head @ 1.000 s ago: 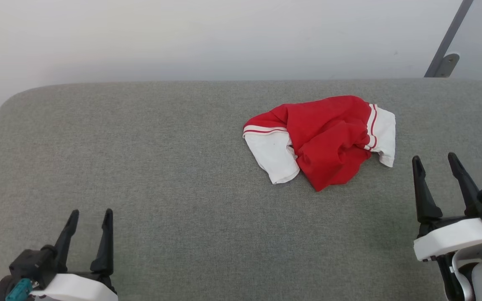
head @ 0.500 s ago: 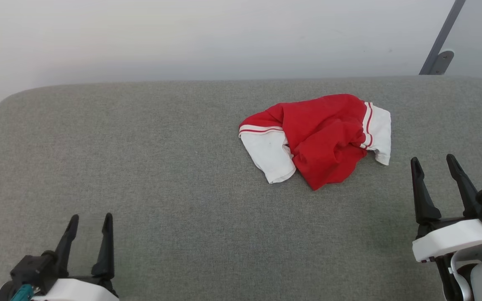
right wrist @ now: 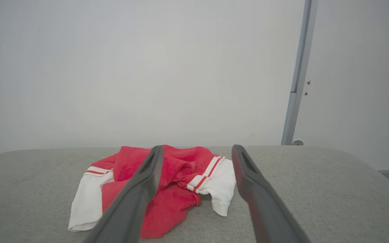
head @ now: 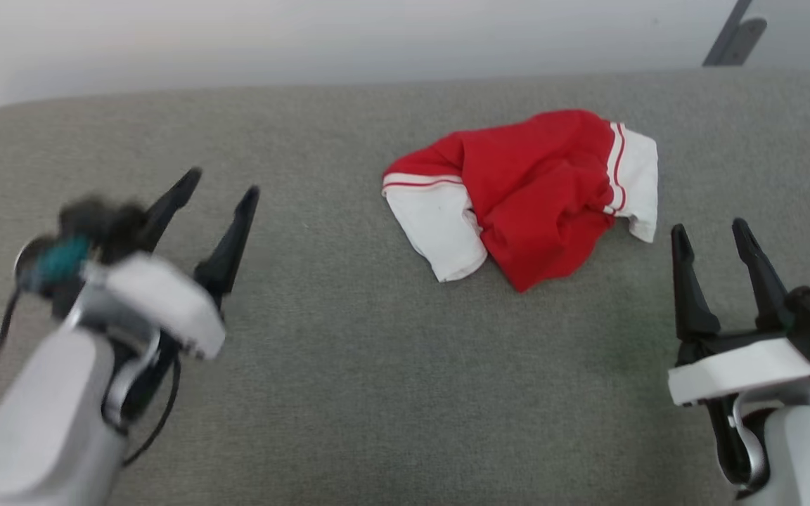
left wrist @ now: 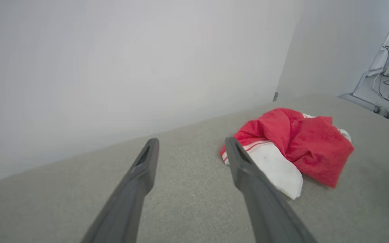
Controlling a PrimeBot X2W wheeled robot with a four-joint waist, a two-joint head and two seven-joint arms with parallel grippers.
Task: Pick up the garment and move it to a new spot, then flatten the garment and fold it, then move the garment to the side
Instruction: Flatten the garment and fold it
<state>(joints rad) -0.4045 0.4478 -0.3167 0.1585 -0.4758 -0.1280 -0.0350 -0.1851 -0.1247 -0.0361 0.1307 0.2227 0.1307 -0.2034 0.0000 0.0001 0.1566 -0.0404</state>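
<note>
Garment [head: 531, 197], in the head view, lies crumpled on the grey pad [head: 349, 365], right of centre and toward the far edge. Its red body is bunched between two white sleeves with red stripe trim. The left gripper [head: 223, 181] shows blurred over the pad's left part, well apart from the garment, fingers spread wide and empty. The right gripper [head: 709, 226] stands near the right sleeve, not touching it, also wide and empty.

In the left wrist view, the left gripper [left wrist: 191, 140] points along the pad, jaws wide; the garment [left wrist: 302, 141] lies ahead, to the right.

In the right wrist view, the right gripper [right wrist: 198, 147] faces the garment [right wrist: 174, 202], which lies ahead of its wide-set fingers.
</note>
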